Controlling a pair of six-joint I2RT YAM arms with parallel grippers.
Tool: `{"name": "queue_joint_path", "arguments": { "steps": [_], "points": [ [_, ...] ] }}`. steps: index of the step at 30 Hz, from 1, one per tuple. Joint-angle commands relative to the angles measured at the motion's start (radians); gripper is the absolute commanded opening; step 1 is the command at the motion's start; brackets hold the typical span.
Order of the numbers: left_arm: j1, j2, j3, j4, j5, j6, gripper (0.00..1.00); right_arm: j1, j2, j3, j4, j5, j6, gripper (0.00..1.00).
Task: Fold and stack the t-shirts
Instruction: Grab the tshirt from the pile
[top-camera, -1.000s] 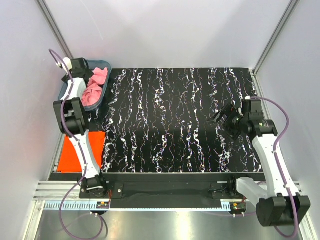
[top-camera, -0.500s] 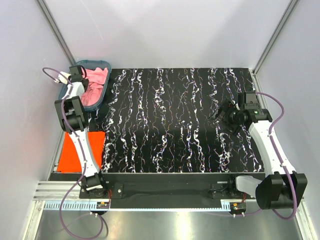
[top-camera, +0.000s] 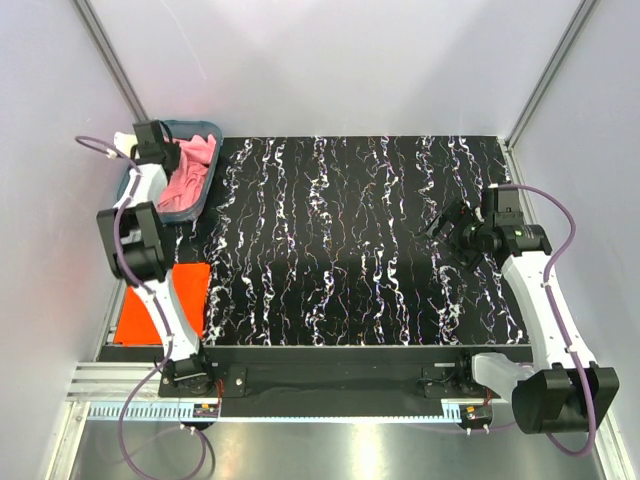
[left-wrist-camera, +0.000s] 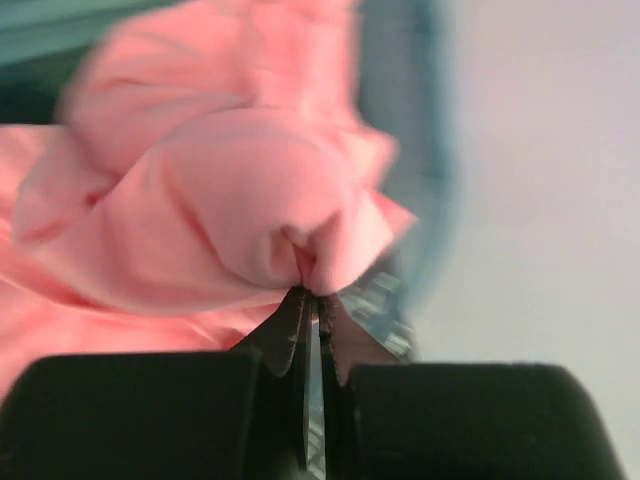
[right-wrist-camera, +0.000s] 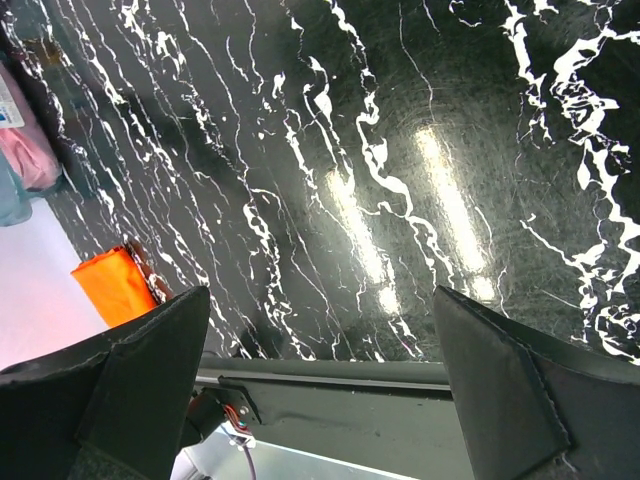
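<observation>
Overhead view of a black table surface (top-camera: 350, 230) veined with white marbling, enclosed by pale walls (top-camera: 320, 60) on three sides, with a metal rail (top-camera: 330, 400) along the near edge where both arms are mounted. On the far-left corner of the surface stands a teal tub (top-camera: 205, 127) holding the crumpled light pink t-shirt (top-camera: 192, 168). The left gripper (top-camera: 160, 150) reaches into the tub; in the left wrist view its fingers are pinched together on a small fold of the pink cloth, which bunches just above the tips. The orange-red t-shirt (top-camera: 140, 315) lies flat beside the near-left edge of the surface, partly hidden by the left arm. The right gripper (top-camera: 450, 232) hangs over the right part of the surface with its fingers spread wide and nothing between them; overhead lights glare on the marbling beneath it
</observation>
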Motion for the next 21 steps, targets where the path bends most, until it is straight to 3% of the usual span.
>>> {"name": "queue_joint_path", "arguments": {
  "steps": [1,6,11,17,21],
  "points": [
    [-0.028,-0.243,-0.039,0.143,0.043,-0.058,0.00,-0.004,-0.027,0.012,-0.014,-0.020,0.001,1.00],
    [-0.040,-0.452,-0.139,0.166,0.095,-0.109,0.00,-0.003,-0.035,0.042,-0.025,0.009,-0.013,1.00],
    [-0.093,-0.584,-0.065,0.141,0.207,-0.052,0.00,-0.003,-0.030,0.075,-0.060,0.019,-0.013,1.00],
    [-0.294,-0.697,0.061,0.039,0.247,0.132,0.00,0.008,-0.003,0.130,-0.137,0.071,-0.079,1.00],
    [-0.509,-0.769,0.006,-0.011,0.258,0.212,0.00,0.040,0.016,0.144,-0.152,0.063,-0.105,1.00]
  ]
}}
